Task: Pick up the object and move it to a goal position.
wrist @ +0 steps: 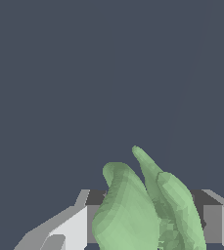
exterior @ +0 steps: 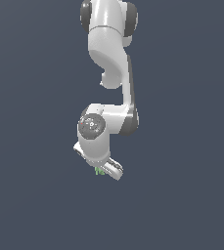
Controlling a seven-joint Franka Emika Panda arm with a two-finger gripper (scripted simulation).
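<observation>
The white Franka arm's gripper (exterior: 103, 169) points downward with the tiny pale green, lumpy, curved object (exterior: 100, 171) at its fingertips. In the wrist view the green object (wrist: 147, 210) fills the space between the 2 grey-white fingers (wrist: 69, 227), so the jaws appear to be pinching it, likely to carry it to the goal. No goal marker shows. No containers are visible against the plain dark blue-grey background (exterior: 35, 146).
</observation>
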